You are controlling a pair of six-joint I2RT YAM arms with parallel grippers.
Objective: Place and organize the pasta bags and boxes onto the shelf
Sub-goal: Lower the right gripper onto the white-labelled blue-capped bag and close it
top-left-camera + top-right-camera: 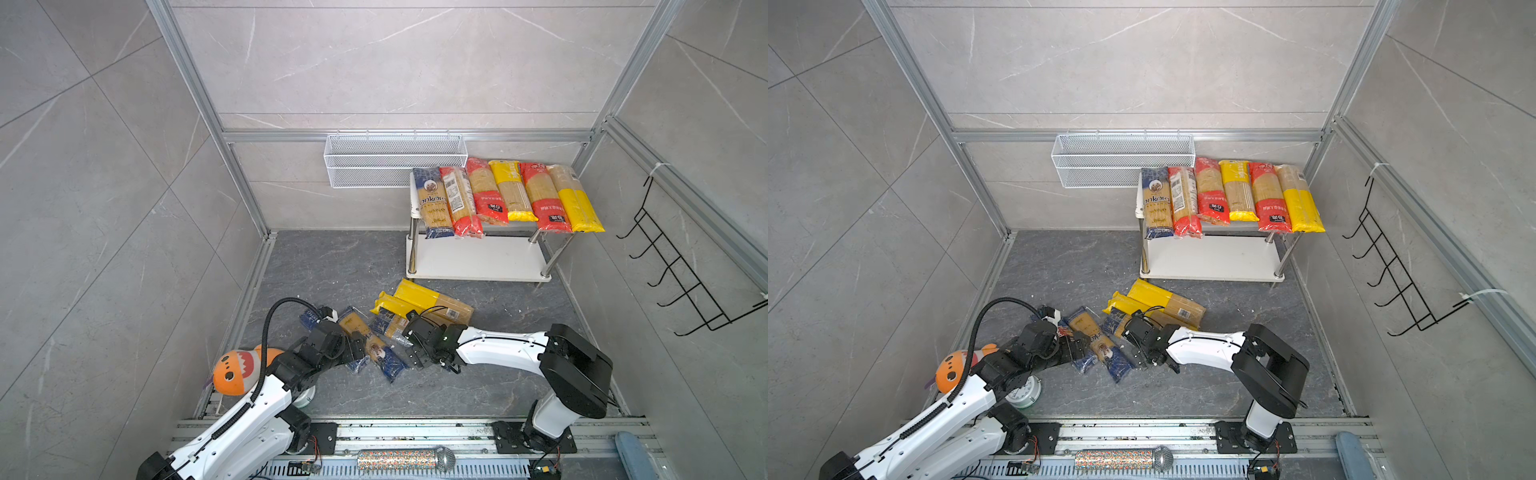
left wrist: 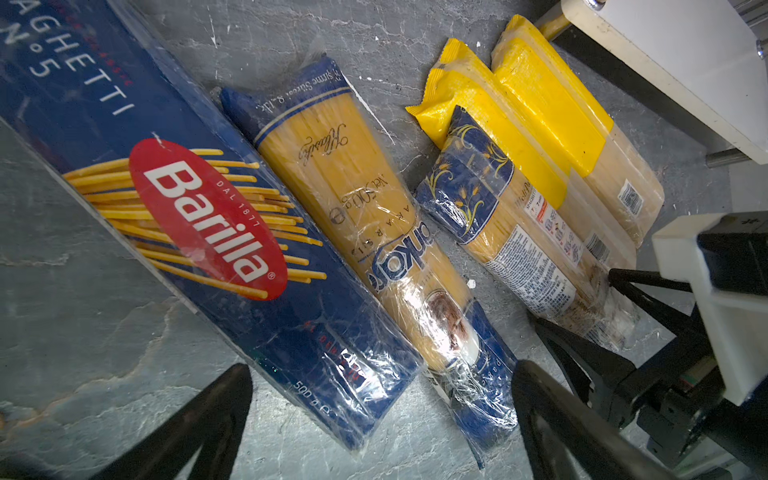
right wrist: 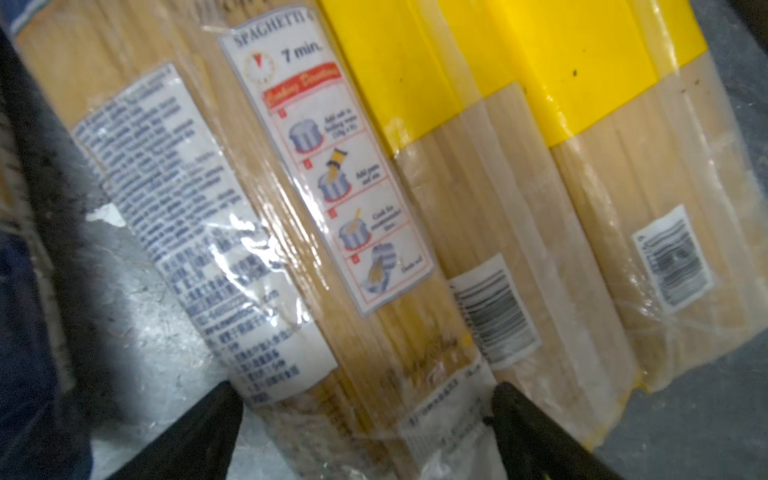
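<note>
Six spaghetti packs lie side by side on the top board of the white shelf; its lower board is bare. On the floor lie a Barilla box, a blue Ankara bag, a blue-ended bag with a white label and two yellow-ended bags. My left gripper is open, low over the near ends of the box and the Ankara bag. My right gripper is open, its fingers straddling the labelled bag's clear end.
A white mesh basket hangs on the back wall beside the shelf. A black hook rack hangs on the right wall. An orange plush toy and an alarm clock sit by my left arm. A microphone lies on the front rail.
</note>
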